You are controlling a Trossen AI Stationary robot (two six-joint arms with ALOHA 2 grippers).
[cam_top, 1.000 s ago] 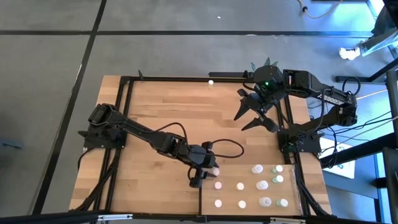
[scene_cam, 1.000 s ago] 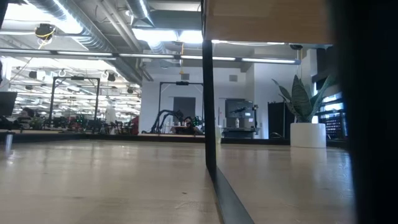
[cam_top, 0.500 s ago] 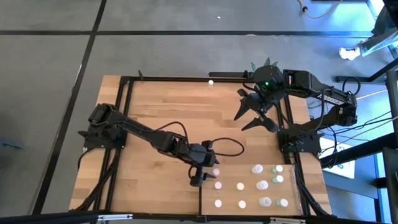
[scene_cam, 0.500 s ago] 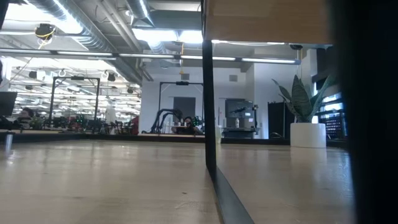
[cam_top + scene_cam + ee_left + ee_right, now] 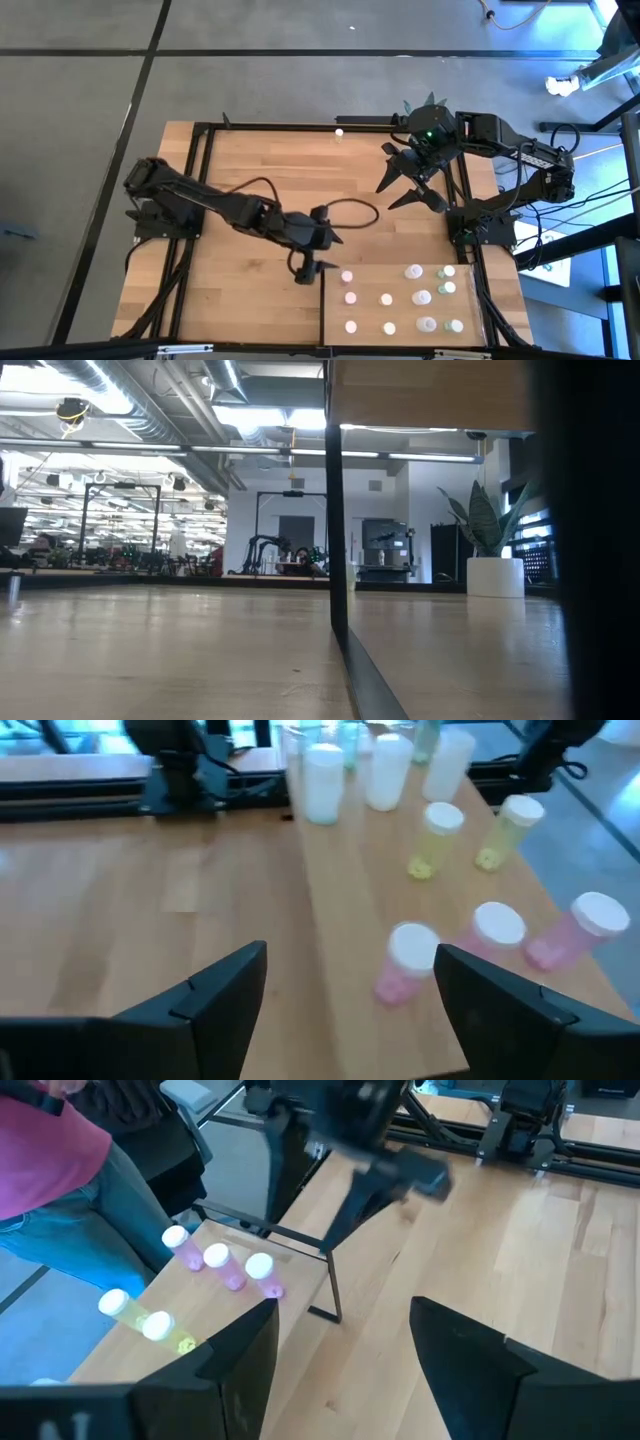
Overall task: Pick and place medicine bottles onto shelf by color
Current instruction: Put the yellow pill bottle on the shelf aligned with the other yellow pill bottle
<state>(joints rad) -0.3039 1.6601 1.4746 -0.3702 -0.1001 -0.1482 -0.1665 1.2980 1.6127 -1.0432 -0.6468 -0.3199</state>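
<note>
No readable text anywhere here: no labels, brands, numbers or signs can be made out. The medicine bottles (image 5: 405,961) on the shelf (image 5: 340,900) show plain caps and tinted bodies, with no lettering to read. The room beyond the table is too far off for any sign to be legible.
</note>
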